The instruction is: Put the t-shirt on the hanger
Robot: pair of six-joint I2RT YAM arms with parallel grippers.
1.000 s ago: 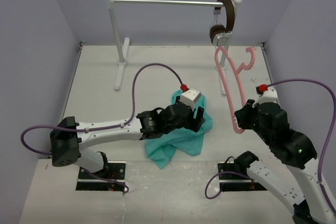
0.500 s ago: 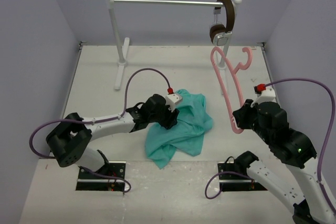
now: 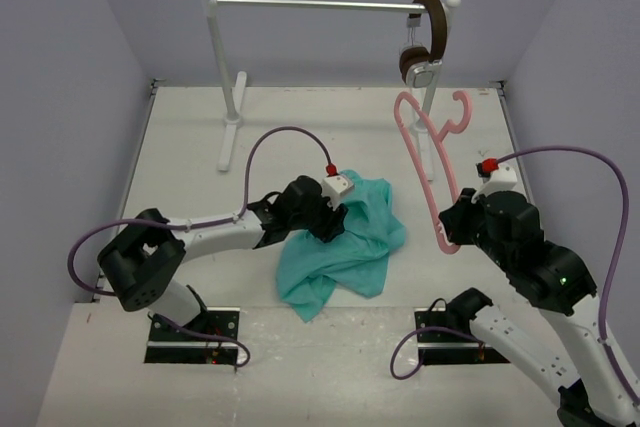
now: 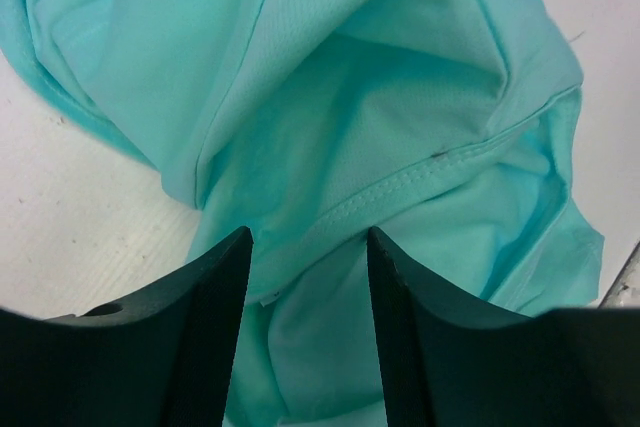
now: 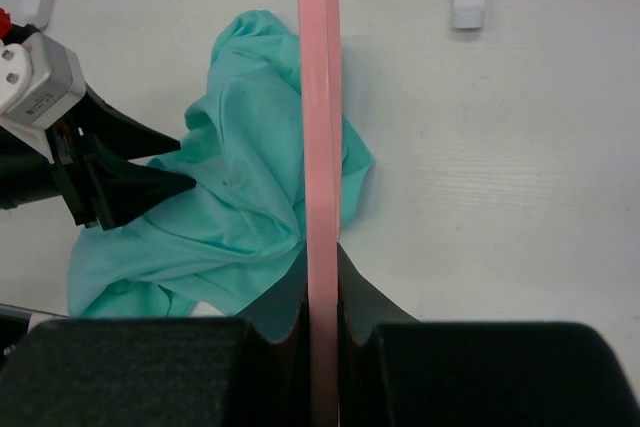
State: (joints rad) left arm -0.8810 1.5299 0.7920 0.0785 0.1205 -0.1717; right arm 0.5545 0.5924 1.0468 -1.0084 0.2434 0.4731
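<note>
The t-shirt (image 3: 352,252) is bunched on the counter (image 3: 190,167) near the middle. The left fingers (image 4: 232,262) are held open over its hem, maybe to pinch it. The hanger (image 3: 428,152) is squeezed tight in the right fingers (image 5: 288,299) and held up on the right, ready for the shirt

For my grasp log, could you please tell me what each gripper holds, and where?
Right gripper is shut on a straight bar of the hanger; left gripper, open over the t-shirt, holds nothing.
</note>
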